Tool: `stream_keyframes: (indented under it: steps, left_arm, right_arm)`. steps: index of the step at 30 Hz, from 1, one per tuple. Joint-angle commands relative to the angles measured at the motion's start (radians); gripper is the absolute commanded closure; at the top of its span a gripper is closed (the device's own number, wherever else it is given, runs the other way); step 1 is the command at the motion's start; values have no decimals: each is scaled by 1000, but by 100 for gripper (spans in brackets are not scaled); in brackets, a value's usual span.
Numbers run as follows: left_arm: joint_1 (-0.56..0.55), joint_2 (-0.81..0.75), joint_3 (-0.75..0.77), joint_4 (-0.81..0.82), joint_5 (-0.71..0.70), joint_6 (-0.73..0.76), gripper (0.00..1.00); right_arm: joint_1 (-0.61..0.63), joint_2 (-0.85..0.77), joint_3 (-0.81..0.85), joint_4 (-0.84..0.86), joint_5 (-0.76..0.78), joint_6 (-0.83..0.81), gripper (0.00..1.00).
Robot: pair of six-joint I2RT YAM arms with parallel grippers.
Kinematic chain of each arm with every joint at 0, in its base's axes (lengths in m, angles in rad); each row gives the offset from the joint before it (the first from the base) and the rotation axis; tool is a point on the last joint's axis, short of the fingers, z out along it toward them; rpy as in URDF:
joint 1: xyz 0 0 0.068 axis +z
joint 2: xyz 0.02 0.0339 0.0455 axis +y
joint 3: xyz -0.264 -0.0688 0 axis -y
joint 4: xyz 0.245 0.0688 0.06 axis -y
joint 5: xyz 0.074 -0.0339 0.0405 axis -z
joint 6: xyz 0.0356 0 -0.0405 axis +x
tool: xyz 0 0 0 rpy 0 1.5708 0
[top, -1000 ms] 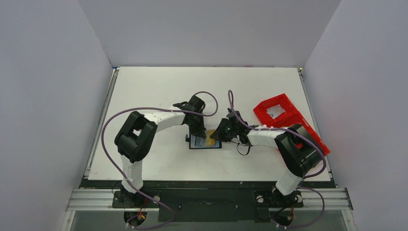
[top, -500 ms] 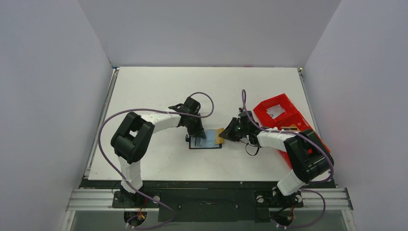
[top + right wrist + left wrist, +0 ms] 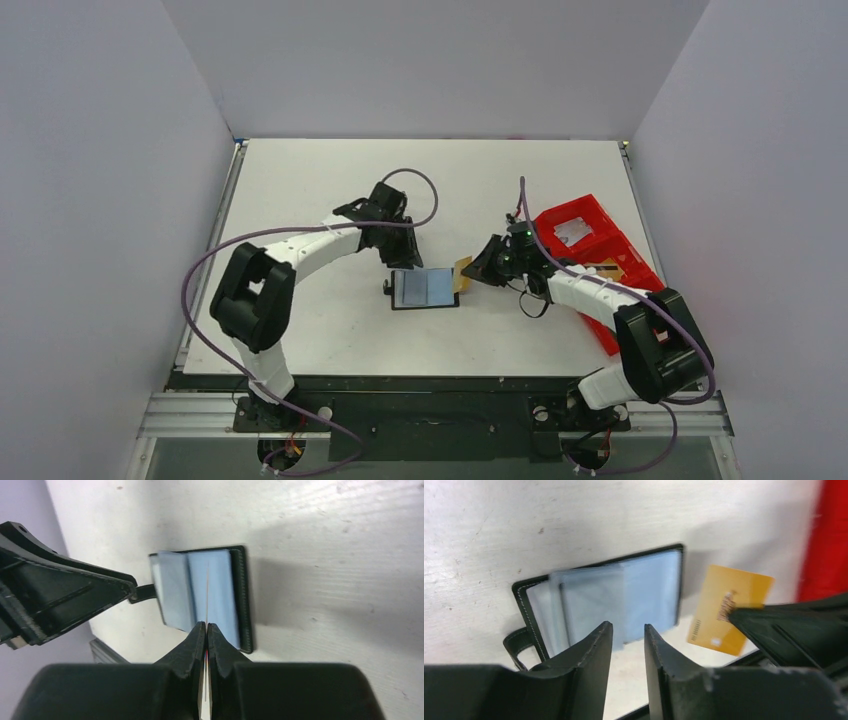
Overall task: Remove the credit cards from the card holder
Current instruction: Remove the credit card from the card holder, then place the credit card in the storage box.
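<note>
Top, left-wrist and right-wrist views of a card removal in progress. The card holder [image 3: 425,288] lies open and flat near the middle of the desk [image 3: 320,180], blue-grey inner face up, its clear sleeves fanned and its small black tab at the left edge.

The right fingers [image 3: 202,632] are closed on a gold card [image 3: 730,609], pinching it by one edge. The card hangs just beside the holder's right edge, clear of the sleeves and off the desk. The left fingers [image 3: 609,632] hover above the holder's left half, parted by a narrow gap with nothing between them, and do not appear to touch it.

Step in hand, as judged: one card is out of its sleeve and is being carried away. The next move calls for the right arm to set this card down away from the holder, perhaps toward the red tray [image 3: 545,225] on the right. The left fingers would then need to come down and pin the holder before any further card is pulled. Whether more cards remain in the sleeves cannot be told.

Writing: the gold card carries a row of embossed marks and a small pale patch, all too blurred to read. No brand or label shows on the holder.
</note>
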Motion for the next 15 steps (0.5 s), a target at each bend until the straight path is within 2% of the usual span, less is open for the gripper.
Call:
stream_keyframes:
  steps: [1,9,15]
  left_arm:
    - [51,-140,59,2,96,30,71]
    - [137,-267,-36,190,344,-52,66]
    - [150,-292,-60,230,414,-60,66]
  right_arm:
    - [-9,-61,72,36,-79,21,100]
    - [-1,-71,73,289,-286,185,100]
    - [14,-66,63,449,-359,276,100]
